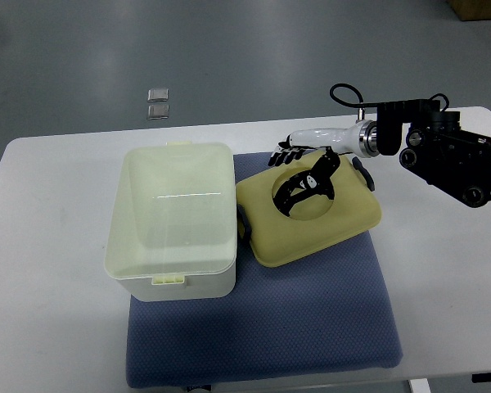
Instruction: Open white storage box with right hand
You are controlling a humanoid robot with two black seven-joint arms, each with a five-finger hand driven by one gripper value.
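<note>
The white storage box [176, 217] stands open on the left part of a blue mat [262, 327], and its inside looks empty. Its pale yellowish lid [311, 233] lies flat on the mat to the right, its left edge against the box. My right hand [299, 168] reaches in from the right and hovers over the lid's far edge. Its fingers [285, 154] are stretched out and hold nothing, while a dark thumb part hangs over a round recess in the lid. The left arm does not show.
The mat lies on a white table [49, 270]. My right arm's black joints [454, 160] hang over the table's far right corner. Two small square plates [157, 104] lie on the grey floor behind the table. A cardboard box corner [479, 8] shows at top right.
</note>
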